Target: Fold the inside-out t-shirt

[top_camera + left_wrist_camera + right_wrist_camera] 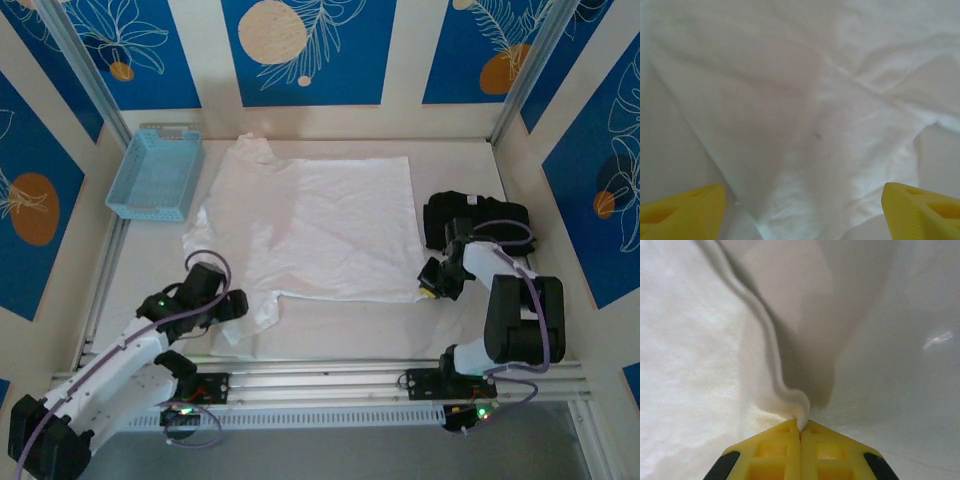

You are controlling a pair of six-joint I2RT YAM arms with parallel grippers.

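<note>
Across the middle of the table lies the inside-out t-shirt [320,215], white and mostly spread flat, with one rumpled part up at 11 o'clock and a bunched corner down at 7 o'clock.

The right gripper [431,284] sits at the shirt's 4 o'clock corner. From its wrist camera the yellow jaws are pressed together on a thin ridge of the cloth's edge [790,400], which stands up as a narrow pleat.

The left gripper [234,305] hangs over the 7 o'clock corner with its jaws wide apart and white fabric below and between them; it holds nothing.

A blue plastic basket [155,172] stands at 10 o'clock. A black folded garment [478,218] lies at 3 o'clock, just beside the right arm.

The likeliest trouble is the right-hand pinch. It appears to take very little fabric, so a quick lift could pull the hem free. With only one corner gripped, a lift from the right alone would probably drag the shirt askew and wrinkle the flat part. The left jaws may also gather several layers of the bunched corner, spoiling the fold line. A wide swing of the right arm could catch the black garment.
</note>
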